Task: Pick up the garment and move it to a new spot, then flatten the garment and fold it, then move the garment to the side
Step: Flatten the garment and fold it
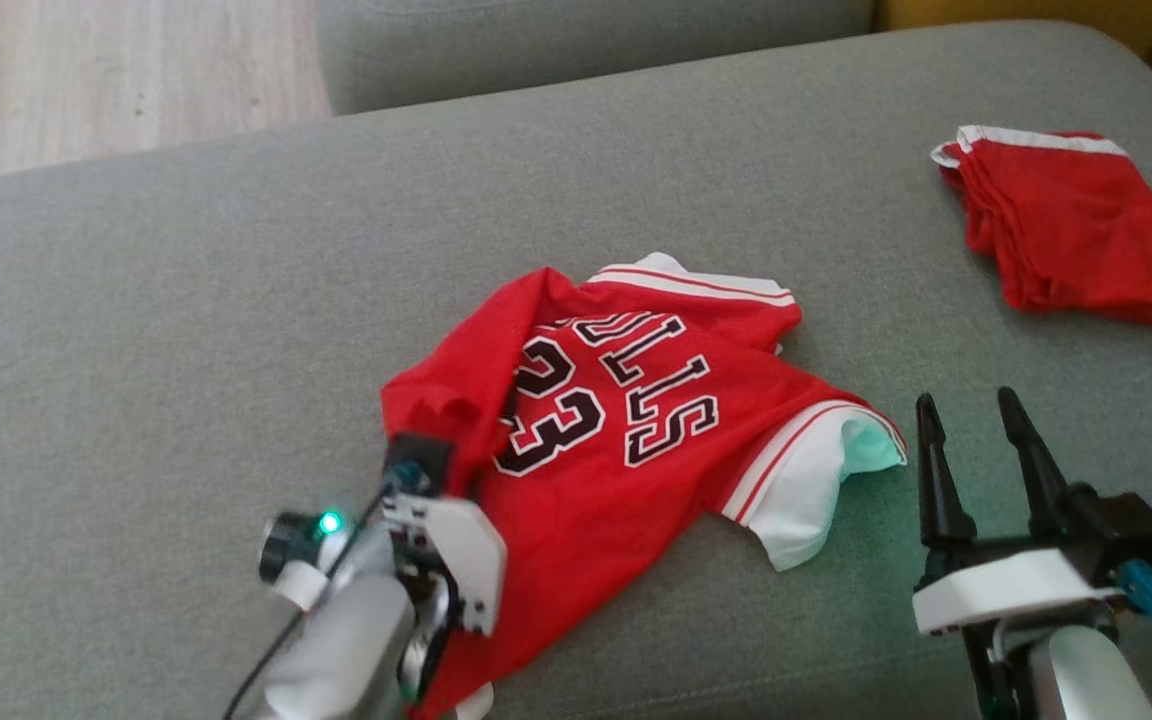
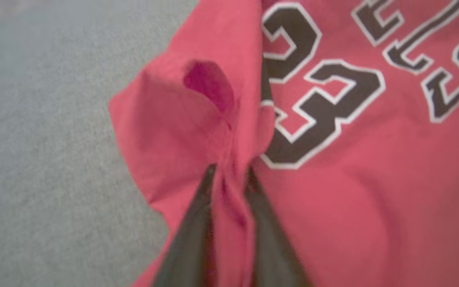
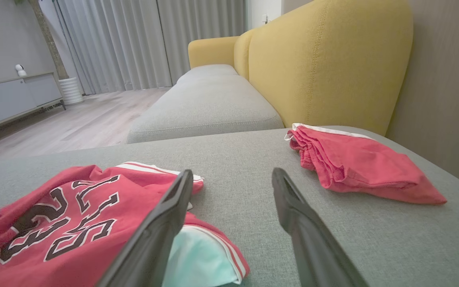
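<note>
The garment point(image 1: 636, 420) is a red jersey with black "23" and lettering and white-trimmed sleeves, lying crumpled on the grey sofa cushion point(image 1: 186, 300). My left gripper point(image 2: 229, 171) sits at the jersey's left edge, and its two dark fingers point(image 2: 197, 223) pinch a raised fold of red cloth point(image 2: 229, 207). In the head view the left wrist point(image 1: 436, 540) covers that spot. My right gripper point(image 1: 971, 405) hovers open just right of the jersey's white sleeve point(image 1: 816, 480), nothing between its fingers point(image 3: 161, 223).
A second red garment point(image 1: 1066, 230), folded, lies at the far right of the cushion, near a yellow sofa back point(image 3: 325, 59). Another grey cushion point(image 3: 205, 103) and wooden floor point(image 1: 86, 70) lie beyond the far edge.
</note>
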Tool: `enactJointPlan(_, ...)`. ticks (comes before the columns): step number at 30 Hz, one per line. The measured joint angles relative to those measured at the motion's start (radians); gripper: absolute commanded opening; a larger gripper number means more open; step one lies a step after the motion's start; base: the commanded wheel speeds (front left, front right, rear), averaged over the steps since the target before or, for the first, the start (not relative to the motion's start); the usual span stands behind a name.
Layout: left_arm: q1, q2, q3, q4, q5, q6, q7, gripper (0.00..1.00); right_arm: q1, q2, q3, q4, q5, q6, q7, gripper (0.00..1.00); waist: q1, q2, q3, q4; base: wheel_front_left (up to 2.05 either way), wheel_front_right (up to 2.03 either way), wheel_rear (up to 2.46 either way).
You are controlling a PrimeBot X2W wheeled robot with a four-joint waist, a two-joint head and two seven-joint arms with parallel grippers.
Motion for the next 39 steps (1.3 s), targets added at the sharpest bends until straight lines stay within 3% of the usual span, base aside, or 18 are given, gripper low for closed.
enactJointPlan(7, -0.141, -0.004, 0.061, 0.067, -0.047, 0.089, -0.161, 0.00, -0.024, 0.000, 0.004, -0.006, 0.000, 0.000, 0.000, 1.00, 0.0000, 0.0000, 0.036, -0.014, 0.00, 0.00, 0.00)
enactJointPlan(11, -0.251, 0.004, 0.113, 0.137, -0.055, 0.112, -0.219, 0.00, -0.031, 0.000, 0.007, -0.007, 0.000, 0.000, 0.000, 1.00, 0.0000, 0.0000, 0.060, -0.016, 0.00, 0.00, 0.00)
enactJointPlan(15, -0.345, 0.035, 0.152, 0.226, -0.072, 0.111, -0.245, 0.00, -0.057, 0.000, 0.020, -0.014, 0.000, 0.000, 0.000, 1.00, 0.0000, 0.0000, 0.076, -0.025, 0.00, 0.00, 0.00)
enactJointPlan(19, -0.404, 0.043, 0.167, 0.323, -0.097, 0.073, -0.243, 0.02, -0.065, 0.000, 0.023, -0.016, 0.000, 0.000, -0.002, 1.00, 0.0000, 0.0000, 0.079, -0.031, 0.00, 0.00, 0.00)
enactJointPlan(20, -0.409, 0.041, 0.167, 0.346, -0.105, 0.054, -0.232, 0.39, -0.065, 0.000, 0.023, -0.016, 0.000, 0.000, -0.002, 1.00, 0.0000, 0.0000, 0.076, -0.031, 0.00, 0.00, 0.00)
enactJointPlan(21, -0.409, 0.037, 0.167, 0.368, -0.113, 0.043, -0.225, 1.00, -0.065, 0.000, 0.023, -0.016, 0.000, 0.000, -0.002, 1.00, 0.0000, 0.0000, 0.073, -0.031, 0.00, 0.00, 0.00)
enactJointPlan(26, -0.396, 0.018, 0.170, 0.411, -0.140, 0.008, -0.246, 1.00, -0.059, 0.000, 0.017, -0.010, 0.000, 0.000, -0.003, 1.00, 0.0000, 0.0000, 0.040, -0.021, 0.00, 0.00, 0.00)
enactJointPlan(30, -0.353, 0.018, 0.200, 0.363, -0.159, 0.011, -0.288, 1.00, -0.030, 0.000, 0.000, -0.011, 0.000, 0.000, -0.003, 1.00, 0.0000, 0.0000, -0.001, -0.004, 0.00, 0.00, 0.00)
enactJointPlan(35, -0.202, 0.021, 0.229, 0.153, -0.165, 0.042, -0.297, 1.00, 0.047, 0.000, -0.024, -0.021, 0.000, 0.000, -0.003, 1.00, 0.0000, 0.0000, -0.057, 0.033, 0.00, 0.00, 0.00)
enactJointPlan(36, -0.108, 0.027, 0.234, 0.031, -0.155, 0.060, -0.298, 1.00, 0.065, 0.000, -0.036, -0.028, 0.000, 0.000, -0.003, 1.00, 0.0000, 0.0000, -0.075, 0.050, 0.00, 0.00, 0.00)
enactJointPlan(39, 0.060, 0.037, 0.235, -0.121, -0.140, 0.088, -0.298, 1.00, 0.078, 0.000, -0.053, -0.039, -0.002, 0.000, -0.003, 1.00, 0.0000, 0.0000, -0.095, 0.077, 0.00, 0.00, 0.00)
